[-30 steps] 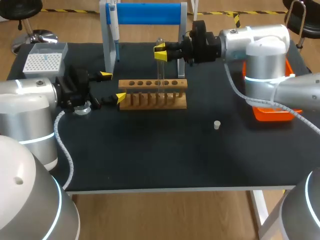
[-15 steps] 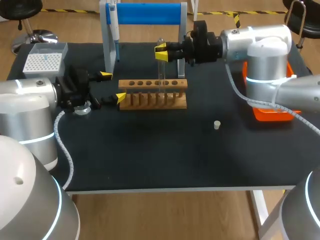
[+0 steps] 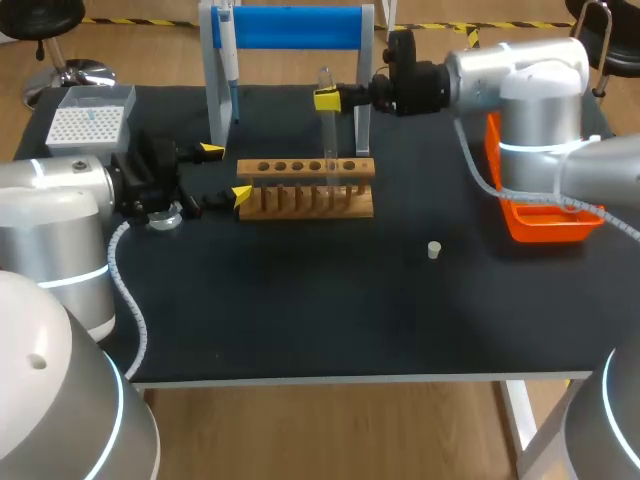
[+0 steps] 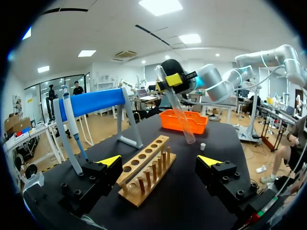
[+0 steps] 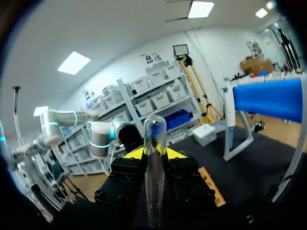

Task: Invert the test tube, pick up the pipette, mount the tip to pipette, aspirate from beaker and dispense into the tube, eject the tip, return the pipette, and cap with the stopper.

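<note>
My right gripper [image 3: 325, 98] is shut on a clear glass test tube [image 3: 328, 135] and holds it above the wooden rack [image 3: 308, 190]. In the left wrist view the test tube [image 4: 177, 108] hangs tilted, clear of the rack [image 4: 146, 167]. In the right wrist view the test tube [image 5: 154, 167] sits between the yellow fingertips, its rounded end sticking out past them. My left gripper [image 3: 225, 172] is open at the rack's left end, holding nothing. The pipette [image 3: 228, 50] hangs on the blue stand [image 3: 295, 27]. A small white stopper [image 3: 434, 250] lies right of the rack.
A white tip box [image 3: 88, 122] stands at the back left. An orange tray [image 3: 540, 222] sits at the right under my right arm. A small glass vessel [image 3: 165, 216] stands beside my left wrist.
My right gripper has turned a little, almost on the spot, taking the test tube with it. The left arm has stayed still.
</note>
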Motion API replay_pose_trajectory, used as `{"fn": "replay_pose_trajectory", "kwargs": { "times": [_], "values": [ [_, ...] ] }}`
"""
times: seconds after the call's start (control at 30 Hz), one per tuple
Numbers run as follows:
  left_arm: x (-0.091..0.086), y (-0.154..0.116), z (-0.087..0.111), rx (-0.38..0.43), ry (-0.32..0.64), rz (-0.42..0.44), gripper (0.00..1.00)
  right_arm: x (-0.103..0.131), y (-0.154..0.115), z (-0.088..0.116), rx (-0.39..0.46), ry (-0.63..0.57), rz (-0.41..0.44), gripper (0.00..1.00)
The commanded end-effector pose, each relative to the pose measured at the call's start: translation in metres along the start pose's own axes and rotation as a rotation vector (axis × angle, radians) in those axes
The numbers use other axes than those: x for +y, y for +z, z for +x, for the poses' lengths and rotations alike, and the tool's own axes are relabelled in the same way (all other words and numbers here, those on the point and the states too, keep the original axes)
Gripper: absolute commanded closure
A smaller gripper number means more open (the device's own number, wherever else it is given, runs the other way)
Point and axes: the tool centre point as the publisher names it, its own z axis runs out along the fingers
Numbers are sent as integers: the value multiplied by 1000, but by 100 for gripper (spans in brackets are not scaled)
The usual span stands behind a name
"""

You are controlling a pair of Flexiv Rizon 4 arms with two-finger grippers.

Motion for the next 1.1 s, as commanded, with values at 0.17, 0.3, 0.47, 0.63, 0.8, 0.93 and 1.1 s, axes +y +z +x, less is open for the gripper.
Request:
{"fn": "replay_pose_trajectory", "kwargs": {
  "times": [0.17, 0.3, 0.47, 0.63, 0.8, 0.93, 1.1],
  "values": [
    [0, 1, 2, -6, 1, 1, 0, -4, -4, 0, 32, 808, 2, 100],
    [0, 1, 2, -6, 1, 1, 0, -6, -6, 0, 41, 911, -60, 100],
    [0, 1, 2, -6, 1, 1, 0, -7, -7, 1, 62, 1036, -115, 100],
    [0, 1, 2, -6, 1, 1, 0, -7, -7, 3, 96, 1155, -144, 100],
    [0, 1, 2, -6, 1, 1, 0, -8, -6, 3, 64, 1216, -142, 100],
    [0, 1, 2, -6, 1, 1, 0, -9, -4, 4, 69, 1250, -140, 100],
    [0, 1, 2, -6, 1, 1, 0, -9, -2, 4, 60, 1242, -138, 100]
  ]
}}
